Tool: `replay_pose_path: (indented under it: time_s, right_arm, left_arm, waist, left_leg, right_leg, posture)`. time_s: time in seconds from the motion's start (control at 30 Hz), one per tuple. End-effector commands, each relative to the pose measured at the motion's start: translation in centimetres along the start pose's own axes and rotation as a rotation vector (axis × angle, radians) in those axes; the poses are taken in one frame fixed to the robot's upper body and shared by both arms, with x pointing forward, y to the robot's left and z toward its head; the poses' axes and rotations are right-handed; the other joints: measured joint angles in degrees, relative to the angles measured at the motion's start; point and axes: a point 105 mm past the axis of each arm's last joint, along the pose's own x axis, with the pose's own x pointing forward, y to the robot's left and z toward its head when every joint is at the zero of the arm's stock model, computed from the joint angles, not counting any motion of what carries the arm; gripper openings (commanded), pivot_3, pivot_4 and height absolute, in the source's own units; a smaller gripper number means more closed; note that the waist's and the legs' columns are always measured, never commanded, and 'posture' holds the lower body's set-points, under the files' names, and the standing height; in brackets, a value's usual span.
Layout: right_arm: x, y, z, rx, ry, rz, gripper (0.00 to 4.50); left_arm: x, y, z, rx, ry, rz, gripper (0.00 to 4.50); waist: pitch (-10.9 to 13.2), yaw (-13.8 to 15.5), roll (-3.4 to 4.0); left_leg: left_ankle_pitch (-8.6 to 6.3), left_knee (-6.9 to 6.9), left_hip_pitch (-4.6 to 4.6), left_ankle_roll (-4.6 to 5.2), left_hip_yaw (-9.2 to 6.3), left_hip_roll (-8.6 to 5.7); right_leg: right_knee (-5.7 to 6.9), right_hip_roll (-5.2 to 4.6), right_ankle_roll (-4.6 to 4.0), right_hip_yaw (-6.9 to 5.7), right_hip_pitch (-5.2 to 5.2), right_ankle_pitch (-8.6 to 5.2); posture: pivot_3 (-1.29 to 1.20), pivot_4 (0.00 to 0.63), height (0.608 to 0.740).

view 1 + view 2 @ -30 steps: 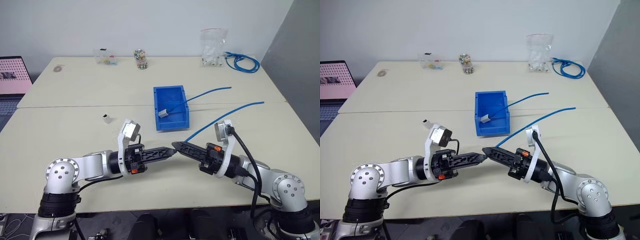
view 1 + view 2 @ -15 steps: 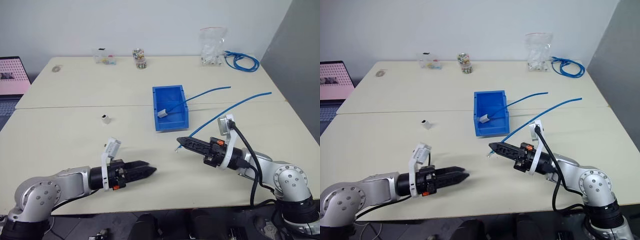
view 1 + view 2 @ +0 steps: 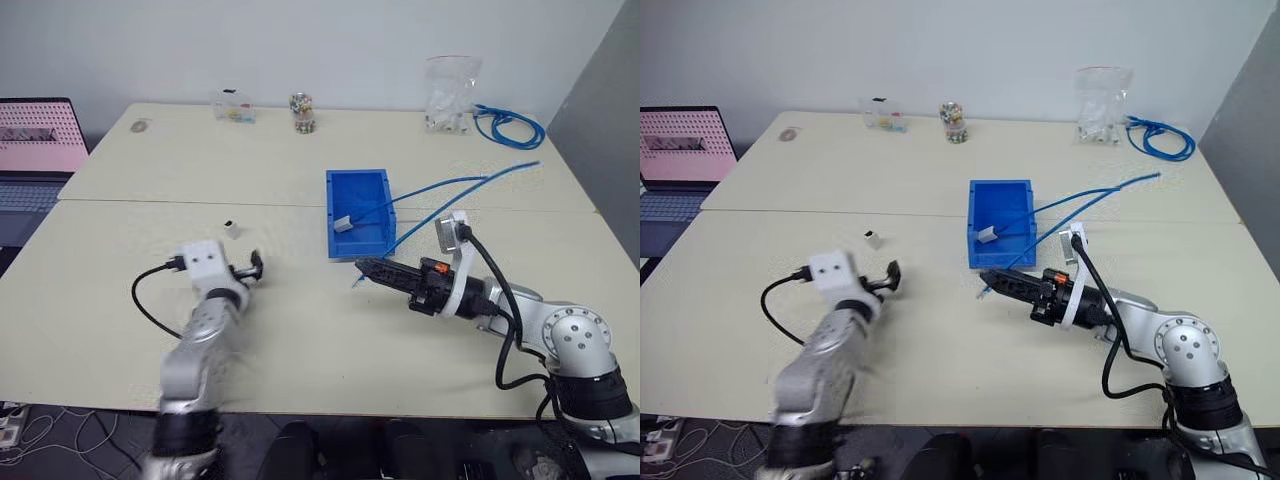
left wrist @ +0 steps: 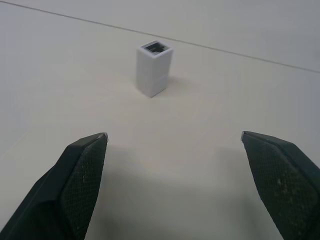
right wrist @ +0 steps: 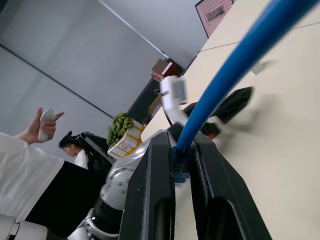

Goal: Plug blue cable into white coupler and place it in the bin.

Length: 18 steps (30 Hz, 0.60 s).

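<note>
While the right hand [image 3: 362, 267] clamps the blue cable [image 3: 455, 184], the left hand [image 4: 172, 137], fingers spread, faces the seemingly upright white coupler [image 4: 154, 69] just ahead on the tabletop [image 3: 300, 330]

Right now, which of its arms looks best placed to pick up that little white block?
The left. Its open left gripper points at the white coupler, standing just ahead on the table. The right gripper is shut on the blue cable.
</note>
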Motion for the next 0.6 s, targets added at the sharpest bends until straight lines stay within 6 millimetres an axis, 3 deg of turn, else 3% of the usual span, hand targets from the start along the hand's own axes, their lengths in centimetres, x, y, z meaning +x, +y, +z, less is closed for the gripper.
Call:
replay_pose_path:
  time_s: [0.03, 0.2, 0.6]
  right_arm:
    - [-0.5, 0.5, 0.8, -0.036, -0.013, 0.002, 0.14]
    - [-1.4, 0.4, 0.6, -0.041, -0.008, -0.037, 0.14]
    - [-2.1, 0.5, -0.2, -0.010, -0.048, -0.105, 0.14]
  left_arm:
    - [2.0, 0.7, -0.1, -0.067, -0.020, 0.161, 4.49]
    - [3.8, 0.3, -1.8, -0.137, 0.031, 0.288, 4.49]
    - [6.2, 1.6, -0.8, -0.270, -0.017, 0.402, 4.49]
  waist:
    - [0.0, -0.1, 0.00]
    - [0.0, 0.0, 0.06]
    - [-0.1, -0.4, 0.18]
  left_leg:
    - [0.00, 0.17, -0.09, 0.01, -0.01, 0.01]
    - [-0.01, 0.41, -0.20, 0.02, 0.02, -0.03]
    - [0.12, 0.43, -0.07, 0.22, 0.11, -0.02]
  right_leg:
    - [0.03, 0.00, 0.02, -0.01, -0.01, 0.02]
    - [0.08, 0.00, 0.17, -0.03, -0.03, 0.11]
    - [0.15, 0.12, 0.45, -0.11, 0.03, 0.19]
  posture:
    - [0.00, 0.150, 0.740]
    - [0.00, 0.150, 0.740]
    - [0.00, 0.150, 0.740]
